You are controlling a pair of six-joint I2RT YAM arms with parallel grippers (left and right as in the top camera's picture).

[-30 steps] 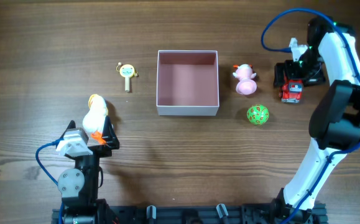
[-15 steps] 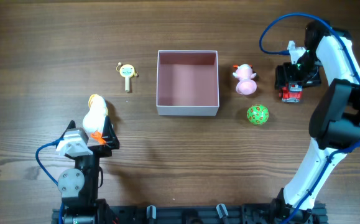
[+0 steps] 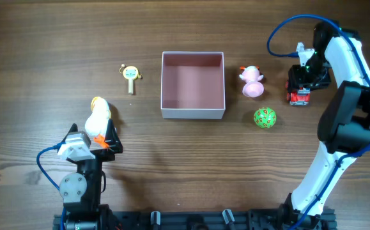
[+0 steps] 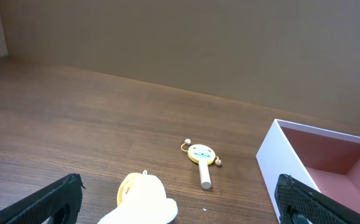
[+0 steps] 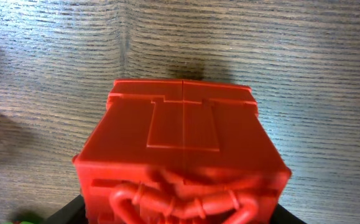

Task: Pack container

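Observation:
The container [image 3: 193, 114], a shallow white-walled box with a pink inside, stands at the table's middle; its near wall [image 4: 279, 168] shows in the left wrist view. My right gripper [image 3: 301, 85] hangs over a red toy truck [image 3: 299, 96]. In the right wrist view the truck [image 5: 183, 149] fills the space between the dark fingers, which lie against both its sides [image 5: 183, 214]. My left gripper [image 3: 95, 133] is wide open high above a white-and-yellow duck toy [image 3: 98, 117]. The duck [image 4: 143, 199] lies on the table below the fingers.
A small yellow rattle [image 3: 131, 75] lies left of the box. A pink toy [image 3: 252, 82] and a green ball [image 3: 265, 117] sit to the box's right, close to the truck. The right arm's blue cable loops above them.
The right gripper's fingers have closed inward from wide open onto the red truck's sides. The left arm and the duck have not moved.

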